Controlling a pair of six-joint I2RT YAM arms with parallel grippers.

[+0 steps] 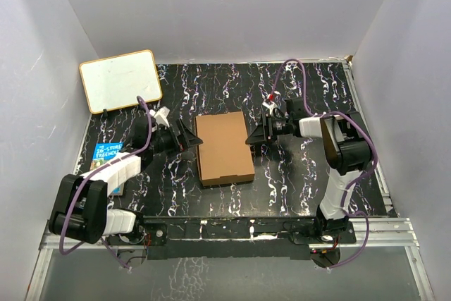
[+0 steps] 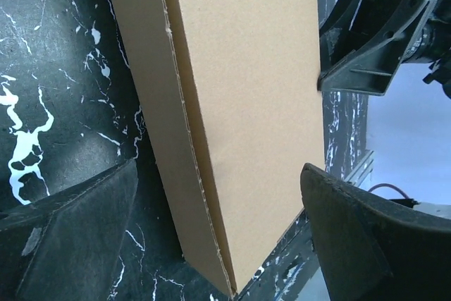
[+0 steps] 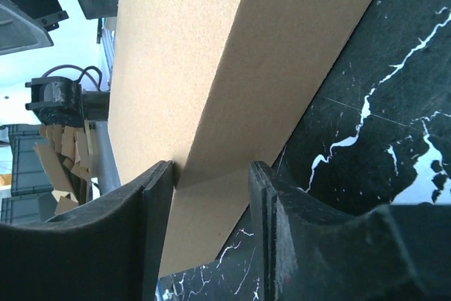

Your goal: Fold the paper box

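Note:
The paper box (image 1: 224,147) lies shut and flat in the middle of the black marbled table, a plain brown shallow carton. My left gripper (image 1: 194,138) is at its left edge, open wide. In the left wrist view the left gripper (image 2: 218,174) has the box's left edge between its spread fingers, touching neither. My right gripper (image 1: 251,137) is at the box's right edge. In the right wrist view the right gripper (image 3: 209,167) straddles the box's side wall (image 3: 232,118) with its jaws half closed. One pad (image 3: 158,195) is against the lid's edge; whether both pads press does not show.
A white board with a tan frame (image 1: 120,80) leans at the back left. A blue book (image 1: 106,153) lies under the left arm. Grey walls stand on three sides and a metal rail (image 1: 282,225) runs along the near edge.

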